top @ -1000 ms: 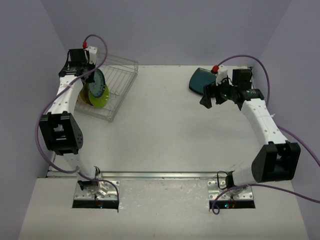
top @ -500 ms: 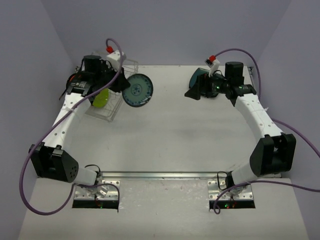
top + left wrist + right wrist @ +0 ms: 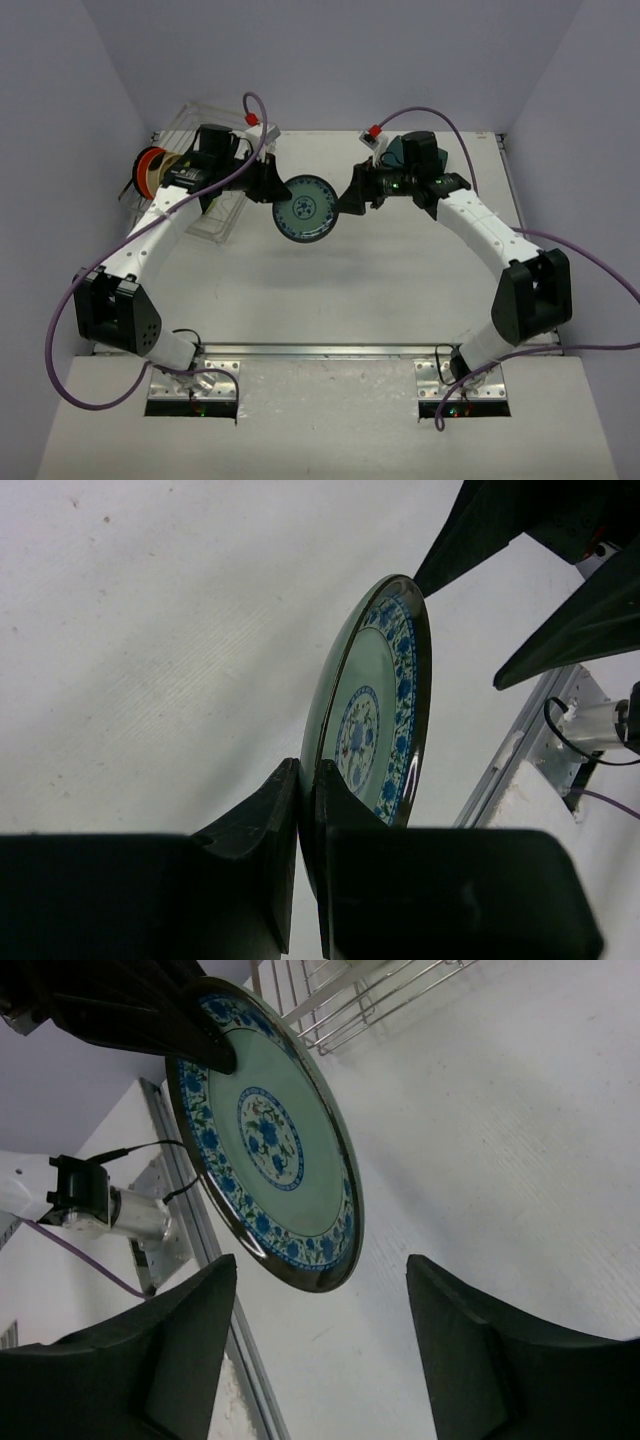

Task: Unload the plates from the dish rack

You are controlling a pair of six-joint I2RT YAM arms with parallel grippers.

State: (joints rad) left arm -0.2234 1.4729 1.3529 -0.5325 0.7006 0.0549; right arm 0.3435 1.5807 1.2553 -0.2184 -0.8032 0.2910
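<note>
A round patterned teal plate (image 3: 305,208) hangs on edge above the middle of the table. My left gripper (image 3: 272,188) is shut on its left rim; in the left wrist view the fingertips (image 3: 305,772) pinch the plate (image 3: 385,710). My right gripper (image 3: 352,190) faces the plate from the right and is open. In the right wrist view the plate (image 3: 270,1150) has its near rim at the gap between my right gripper's (image 3: 320,1265) tips, touching neither finger. The dish rack (image 3: 222,218) stands at the back left with an orange-red plate (image 3: 150,172) upright in it.
A dark teal plate (image 3: 392,152) lies at the back, mostly hidden behind my right arm. The rack's wire corner (image 3: 340,1000) shows beyond the held plate. Purple cables loop off both arms. The metal rail (image 3: 320,350) runs along the table's near edge.
My left arm has lifted the patterned plate out of the rack and carried it right to mid-table. My right arm has swung left from the dark teal plate, its jaws narrowing somewhat.
</note>
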